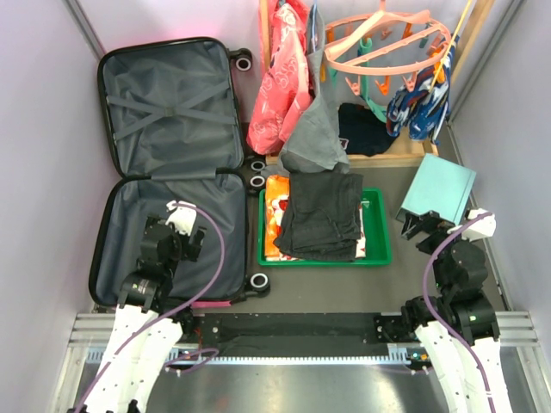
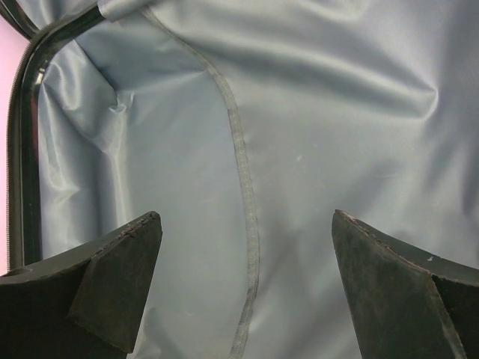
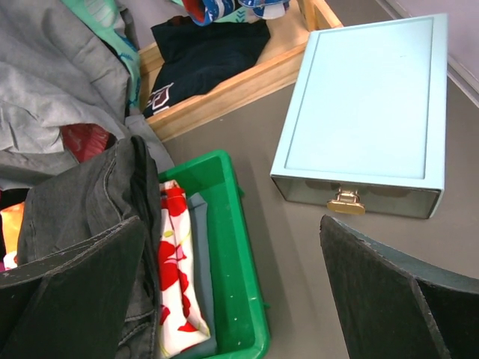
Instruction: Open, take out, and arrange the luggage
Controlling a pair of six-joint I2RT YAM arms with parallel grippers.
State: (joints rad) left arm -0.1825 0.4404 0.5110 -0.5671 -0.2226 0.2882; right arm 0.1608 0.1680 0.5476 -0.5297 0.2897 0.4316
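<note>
Open luggage point(image 1: 168, 112) at bench point(image 1: 344, 288) left; left tool point(image 2: 245, 232) over it
Long axis runs straight away from the robot; left tool hangs over the near half's grey lining point(image 2: 337, 112), jaws fully spread, holding nothing; right tool point(image 3: 232, 232), likewise spread and empty, sits well apart near the teal box point(image 3: 367, 97); left arm is nearer.

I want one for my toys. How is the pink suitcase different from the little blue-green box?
The suitcase lies wide open, near half flat, far half propped up against the back wall, showing grey lining; the box is shut, with a small gold latch on its front. The suitcase is far bigger than the box. The suitcase has black wheels and a pink edge; the box is plain pale teal, no wheels. Both rest on the dark table.
</note>
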